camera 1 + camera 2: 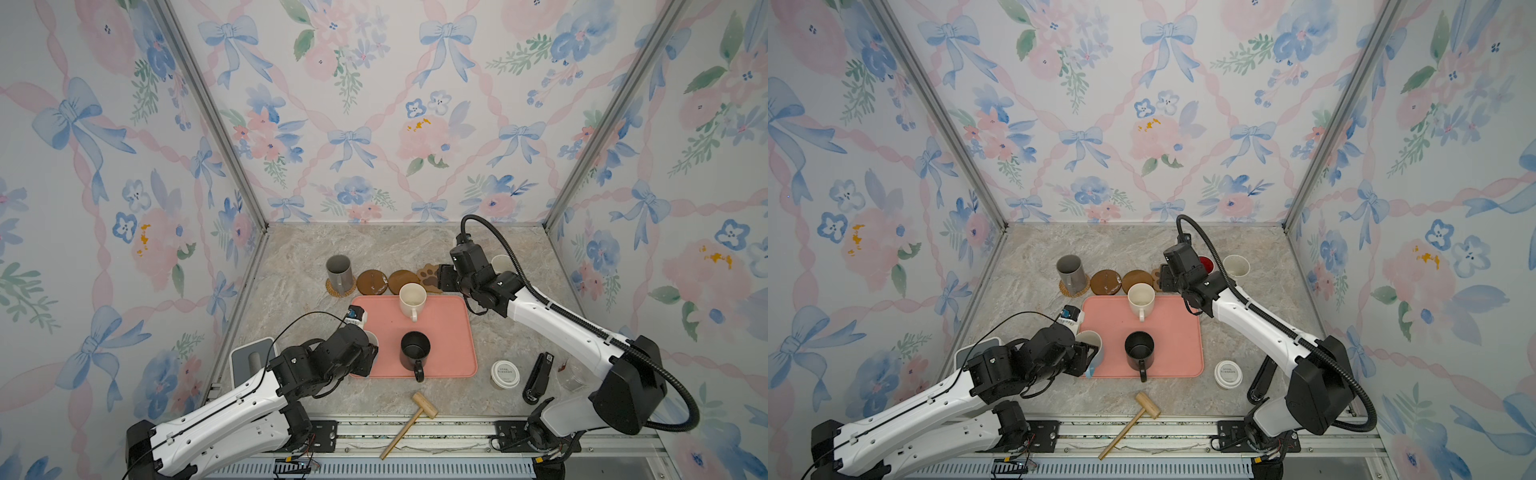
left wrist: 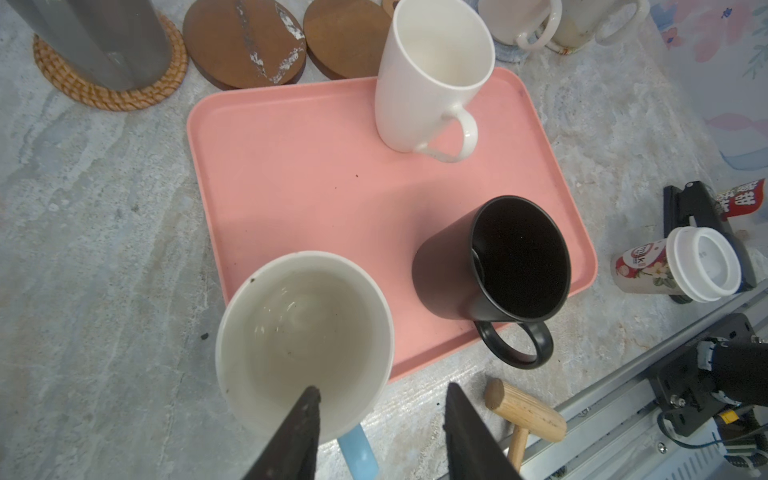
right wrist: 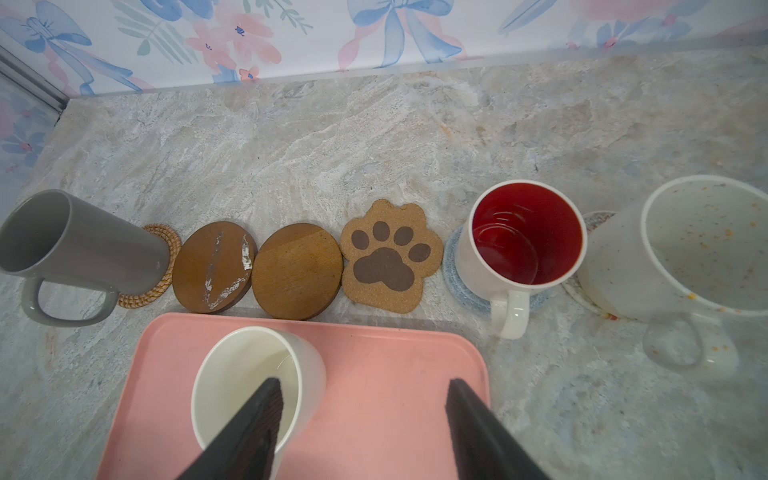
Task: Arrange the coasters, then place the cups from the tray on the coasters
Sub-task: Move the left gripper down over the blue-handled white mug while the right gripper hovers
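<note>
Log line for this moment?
left gripper open, straddling blue mug rim | right gripper open, empty | cream mug, black mug on tray

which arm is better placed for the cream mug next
Right: right gripper hangs open behind and to the right of the cream mug, near the bare wooden coasters; left gripper straddles the rim of the blue mug.

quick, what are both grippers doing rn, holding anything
left gripper: open, jaws either side of the wall of the light-blue mug, not clamped.
right gripper: open, holding nothing, near the paw coaster.
</note>
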Available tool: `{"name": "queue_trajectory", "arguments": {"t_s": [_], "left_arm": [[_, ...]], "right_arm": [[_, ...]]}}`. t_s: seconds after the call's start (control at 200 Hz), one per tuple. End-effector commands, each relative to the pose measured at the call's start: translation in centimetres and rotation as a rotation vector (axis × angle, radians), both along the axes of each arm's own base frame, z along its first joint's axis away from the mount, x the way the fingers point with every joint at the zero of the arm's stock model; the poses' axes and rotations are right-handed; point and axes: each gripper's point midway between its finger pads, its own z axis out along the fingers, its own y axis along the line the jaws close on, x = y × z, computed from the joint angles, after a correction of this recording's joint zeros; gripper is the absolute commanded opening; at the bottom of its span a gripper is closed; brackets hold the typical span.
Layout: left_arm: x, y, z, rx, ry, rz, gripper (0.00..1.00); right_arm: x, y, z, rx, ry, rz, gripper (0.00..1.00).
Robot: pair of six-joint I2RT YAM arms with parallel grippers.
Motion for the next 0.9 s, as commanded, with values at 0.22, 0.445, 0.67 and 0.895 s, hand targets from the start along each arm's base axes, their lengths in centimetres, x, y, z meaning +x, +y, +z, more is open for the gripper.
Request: {"name": "queue_trajectory", "arguments": {"t_s": [0.22, 0.445, 0.67, 0.895], "left_arm": [[-1.7, 1.4, -0.4, 0.045, 0.083, 0.075, 0.43], [-2.4, 1.5, -1.4, 0.048, 0.131, 0.091, 0.43], [-3.3, 1.5, -3.5, 0.095, 0.184, 0.095, 0.43], [-3.5, 1.7, -4.5, 0.113, 0.21, 0.129, 0.43]], "right_arm": [[0.3, 0.2, -0.7, 0.009, 0.014, 0.006, 0.66], [0.4, 0.4, -1.1, 0.012, 0.023, 0.013, 0.66], [0.5, 0.5, -1.4, 0.015, 0.031, 0.016, 0.66], [0.6, 0.6, -1.5, 0.018, 0.038, 0.02, 0.65]]}}
